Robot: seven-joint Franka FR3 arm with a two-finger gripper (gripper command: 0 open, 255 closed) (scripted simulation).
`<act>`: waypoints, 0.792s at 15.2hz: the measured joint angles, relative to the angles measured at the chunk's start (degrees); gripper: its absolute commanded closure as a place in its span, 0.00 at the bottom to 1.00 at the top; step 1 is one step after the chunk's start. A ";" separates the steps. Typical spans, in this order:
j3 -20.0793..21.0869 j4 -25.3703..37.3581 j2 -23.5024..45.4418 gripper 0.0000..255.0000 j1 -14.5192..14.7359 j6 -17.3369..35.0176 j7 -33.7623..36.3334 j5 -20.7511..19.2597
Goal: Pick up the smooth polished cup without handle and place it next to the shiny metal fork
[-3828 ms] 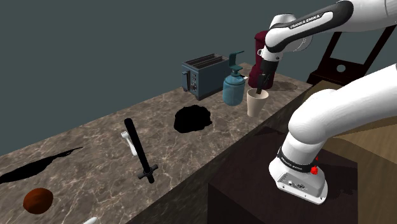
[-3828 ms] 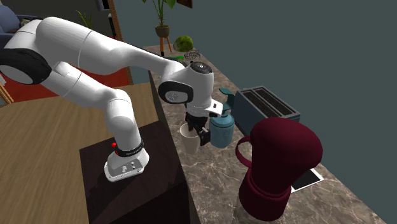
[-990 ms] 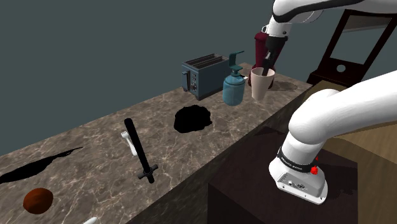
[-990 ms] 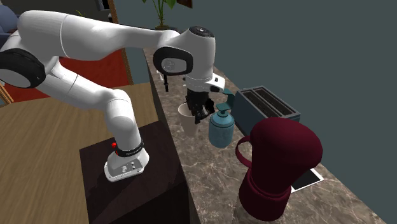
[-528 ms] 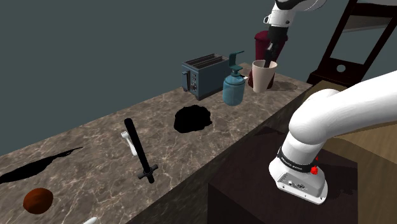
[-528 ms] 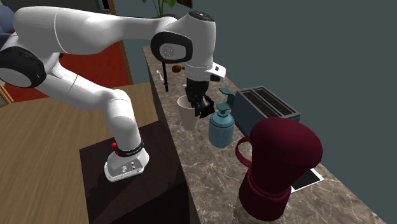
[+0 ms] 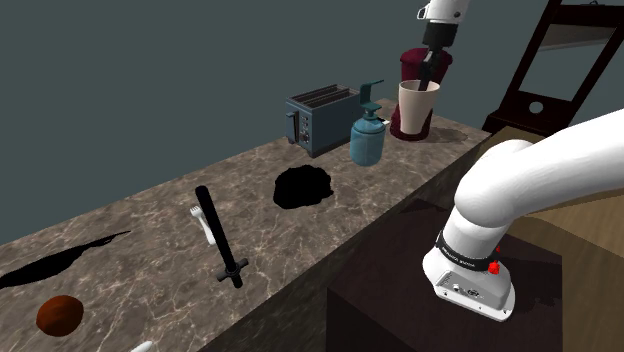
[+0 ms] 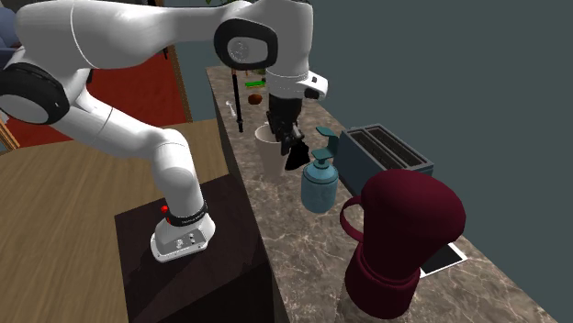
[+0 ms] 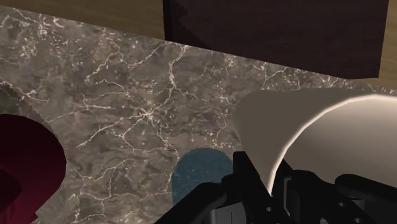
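Gripper (image 7: 428, 78) pinching the cup (image 7: 418, 103) by its rim, off the counter (image 7: 150, 215).
The beige cup is hanging just beside the teal soap bottle (image 7: 366, 135) and higher than it, one finger inside the rim, one outside. The white fork (image 7: 203, 225) is lying well apart from the bottle.

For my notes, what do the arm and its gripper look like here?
The arm is white, built of thick rounded links with dark joints and a grey round cap near the wrist. A dark band and a red button mark its base. The gripper is all black with two fingers.
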 measured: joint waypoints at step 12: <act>12.54 -1.79 0.08 1.00 4.48 1.33 13.67 8.56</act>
